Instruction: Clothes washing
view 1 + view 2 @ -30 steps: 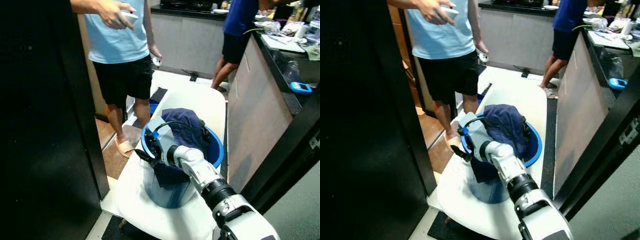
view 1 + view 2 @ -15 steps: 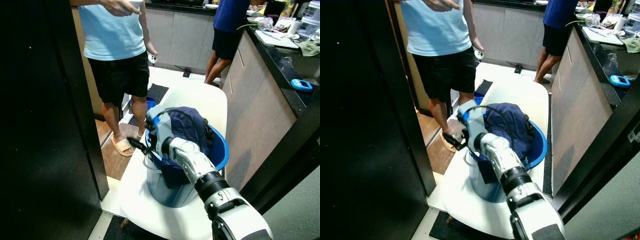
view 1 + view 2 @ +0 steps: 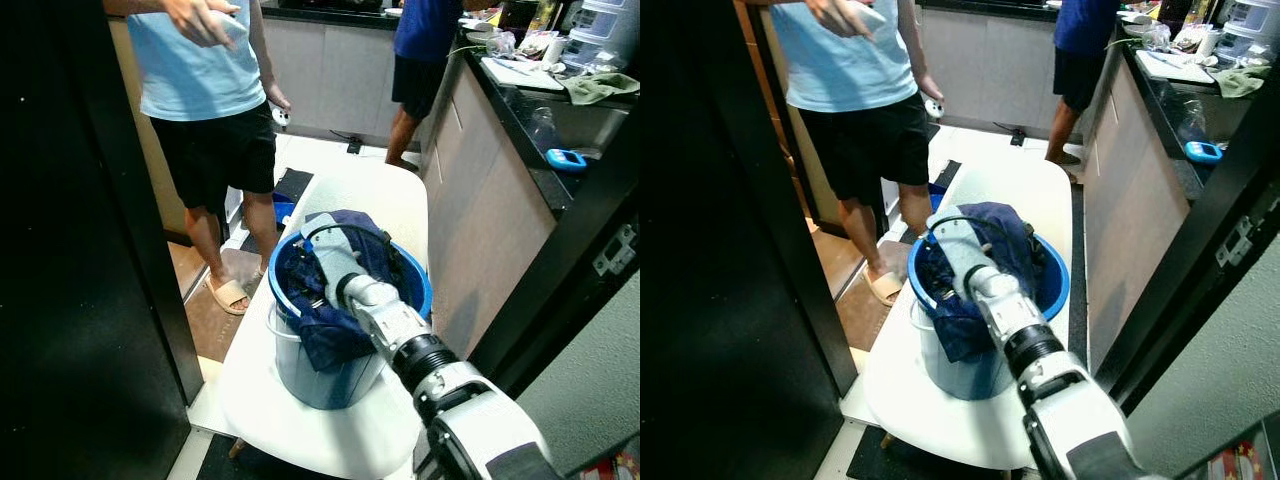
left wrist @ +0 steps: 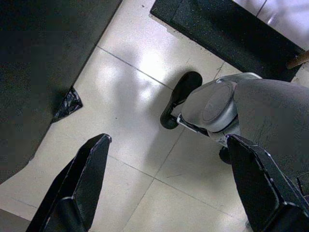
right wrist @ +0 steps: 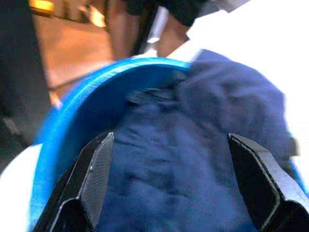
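**Right gripper over the laundry bucket**

Bucket (image 3: 330,375), pale blue with a bright blue rim, stands on a white table (image 3: 300,420) and serves as the landmark here. Dark navy clothes (image 3: 355,250) are heaped inside it, rising above the rim, and one fold hangs over the bucket's near wall down its outside.

The right gripper (image 5: 166,179) is reached in over the bucket's top; in the right wrist view its two black fingers (image 5: 94,176) stand wide apart with the navy cloth spread between them, and nothing is clamped. From the head views the silver right arm (image 3: 420,365) runs up from the near side of the bucket to its rim, its end sunk among the clothes.

The left gripper (image 4: 169,193) hangs idle well away from the bucket, pointing down at pale floor tiles (image 4: 135,96); its fingers are spread wide and hold nothing. The robot's own foot (image 4: 181,99) shows between them.

Beyond the bucket, to its left, a person in a light blue shirt and black shorts (image 3: 210,90) stands on the floor in sandals. Farther behind the bucket a second person in a dark blue top (image 3: 420,40) stands by a grey counter (image 3: 480,190), which runs along the bucket's right side and carries a small blue object (image 3: 566,159) on its dark top. A black panel (image 3: 70,250) rises to the bucket's left
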`<state>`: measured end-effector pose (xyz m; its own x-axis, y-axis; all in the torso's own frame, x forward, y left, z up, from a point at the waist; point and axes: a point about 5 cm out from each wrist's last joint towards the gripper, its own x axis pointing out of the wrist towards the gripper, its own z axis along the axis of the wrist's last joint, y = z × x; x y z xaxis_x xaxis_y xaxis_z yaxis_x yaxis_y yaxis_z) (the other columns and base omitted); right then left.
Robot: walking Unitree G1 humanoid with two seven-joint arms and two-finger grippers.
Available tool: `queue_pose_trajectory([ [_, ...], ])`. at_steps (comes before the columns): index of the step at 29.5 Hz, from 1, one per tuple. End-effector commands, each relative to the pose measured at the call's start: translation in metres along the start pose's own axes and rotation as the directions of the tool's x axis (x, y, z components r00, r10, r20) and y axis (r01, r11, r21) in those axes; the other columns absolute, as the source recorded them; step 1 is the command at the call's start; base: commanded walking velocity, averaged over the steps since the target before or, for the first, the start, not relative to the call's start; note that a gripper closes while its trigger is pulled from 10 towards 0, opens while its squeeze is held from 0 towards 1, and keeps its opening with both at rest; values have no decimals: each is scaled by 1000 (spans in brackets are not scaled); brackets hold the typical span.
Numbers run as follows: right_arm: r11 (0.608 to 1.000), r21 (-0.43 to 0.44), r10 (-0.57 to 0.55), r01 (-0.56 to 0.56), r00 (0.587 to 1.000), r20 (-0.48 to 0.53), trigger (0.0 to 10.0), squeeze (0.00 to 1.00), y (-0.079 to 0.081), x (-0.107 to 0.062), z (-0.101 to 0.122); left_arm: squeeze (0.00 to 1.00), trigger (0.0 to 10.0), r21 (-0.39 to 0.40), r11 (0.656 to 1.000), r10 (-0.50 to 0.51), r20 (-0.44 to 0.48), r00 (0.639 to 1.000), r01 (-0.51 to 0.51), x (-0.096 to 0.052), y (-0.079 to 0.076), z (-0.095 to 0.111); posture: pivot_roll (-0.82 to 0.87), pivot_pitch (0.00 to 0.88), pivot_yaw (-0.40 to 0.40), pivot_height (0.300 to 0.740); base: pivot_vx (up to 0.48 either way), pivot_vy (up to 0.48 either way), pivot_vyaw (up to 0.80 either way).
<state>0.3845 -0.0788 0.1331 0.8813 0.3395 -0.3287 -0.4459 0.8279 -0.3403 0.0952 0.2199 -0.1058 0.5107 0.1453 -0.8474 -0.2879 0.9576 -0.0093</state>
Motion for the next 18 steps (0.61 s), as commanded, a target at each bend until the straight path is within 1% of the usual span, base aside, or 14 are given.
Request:
queue_pose_trajectory([
  [1, 1000, -26, -1, 0, 999, -37, 10000, 0, -6, -1, -3, 0, 10000, 1, 1000, -6, -14, 1000, 6, 0, -4, -4, 191, 0, -105, 740, 0, 0, 0],
  [3, 999, -54, -1, -4, 996, -84, 10000, 0, -13, -2, -8, 0, 10000, -2, 1000, -5, -17, 1000, 5, -1, -4, -6, 188, 0, -108, 740, 0, 0, 0],
  [5, 998, -65, 0, -6, 995, -103, 10000, 0, -16, -3, -10, 0, 10000, -4, 1000, -4, -19, 1000, 4, -1, -4, -6, 188, 0, -108, 740, 0, 0, 0],
  [6, 998, -65, 0, -6, 995, -103, 10000, 0, -16, -3, -10, 0, 10000, -4, 1000, -4, -19, 1000, 4, -1, -4, -6, 188, 0, -108, 740, 0, 0, 0],
  [8, 999, -49, -1, -7, 989, -145, 10000, 0, -19, -3, -14, 0, 10000, -8, 1000, -4, -22, 1000, 4, -2, -5, -8, 187, 0, -112, 740, 0, 0, 0],
  [11, 999, -29, 8, -13, 988, -156, 10000, 0, -19, -3, -14, 0, 10000, -10, 1000, -5, -23, 1000, 5, -2, -6, -10, 184, 0, -114, 740, 0, 0, 0],
  [13, 999, 34, 49, -43, 979, -199, 10000, 0, -9, -2, -20, 0, 10000, -17, 1000, -5, -25, 1000, 4, -3, -6, -12, 183, 0, -121, 740, 0, 0, 0],
  [15, 990, 110, 114, -90, 964, -239, 10000, 0, 9, -2, -28, 0, 10000, -23, 1000, -5, -26, 1000, 4, -4, -7, -15, 180, 0, -131, 740, 0, 0, 0],
  [16, 986, 131, 136, -106, 958, -252, 10000, 0, 14, -2, -31, 0, 10000, -25, 1000, -5, -27, 1000, 4, -4, -7, -16, 180, 0, -131, 740, 0, 0, 0],
  [17, 986, 131, 136, -106, 958, -252, 10000, 0, 14, -2, -31, 0, 10000, -25, 1000, -5, -27, 1000, 4, -4, -7, -16, 180, 0, -131, 740, 0, 0, 0],
  [18, 981, 157, 155, -116, 952, -266, 10000, 0, 19, -2, -35, 0, 10000, -26, 1000, -6, -28, 1000, 5, -5, -7, -18, 174, 0, -135, 740, 0, 0, 0],
])
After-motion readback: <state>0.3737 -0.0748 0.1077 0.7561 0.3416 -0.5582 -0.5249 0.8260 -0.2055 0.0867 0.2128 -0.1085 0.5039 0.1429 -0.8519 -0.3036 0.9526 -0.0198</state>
